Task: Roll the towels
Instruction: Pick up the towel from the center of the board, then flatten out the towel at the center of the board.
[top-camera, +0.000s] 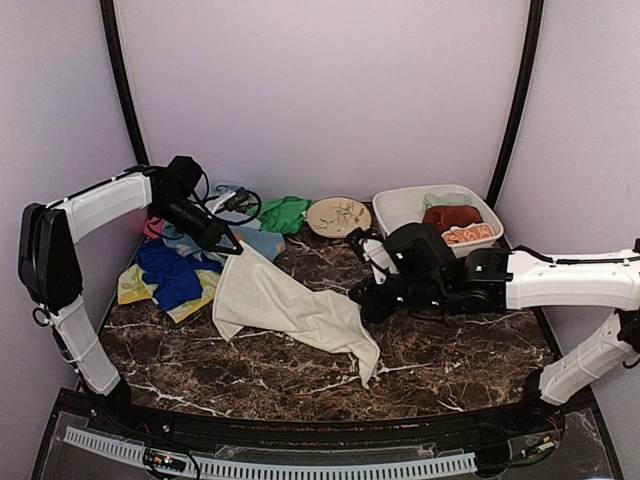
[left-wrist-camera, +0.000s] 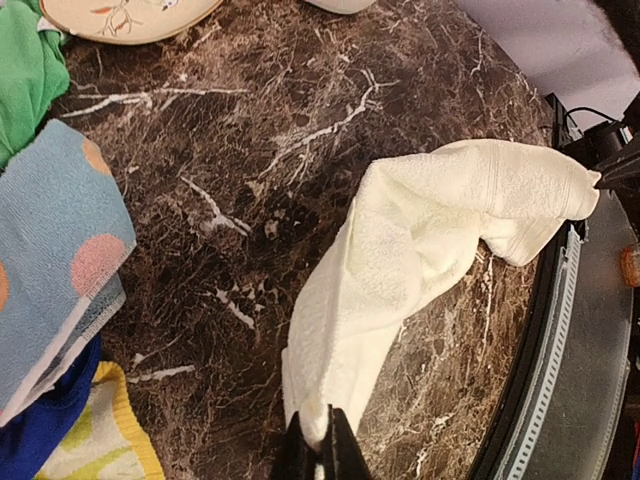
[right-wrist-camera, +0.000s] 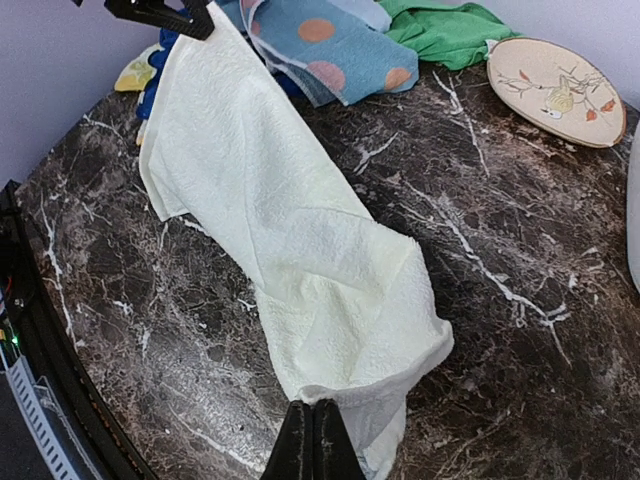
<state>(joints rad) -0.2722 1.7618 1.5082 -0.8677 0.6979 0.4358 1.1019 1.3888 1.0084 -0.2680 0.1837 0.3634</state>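
A white towel (top-camera: 290, 305) stretches across the middle of the marble table (top-camera: 450, 350), held at both ends. My left gripper (top-camera: 232, 247) is shut on its far left corner, and the cloth is pinched between the black fingertips in the left wrist view (left-wrist-camera: 320, 440). My right gripper (top-camera: 362, 305) is shut on the opposite edge (right-wrist-camera: 313, 425), with a loose flap of the white towel (right-wrist-camera: 280, 220) hanging past it. The other towels lie in a heap at the back left: light blue with orange dots (right-wrist-camera: 330, 45), green (top-camera: 285, 213), blue (top-camera: 170, 272) and yellow (top-camera: 135, 290).
A round cream patterned plate (top-camera: 338, 216) lies at the back centre. To its right, a white tub (top-camera: 400, 205) holds a dark red cloth (top-camera: 452, 215) and an orange one (top-camera: 470, 234). The table's front edge (top-camera: 300, 415) runs close below the white towel.
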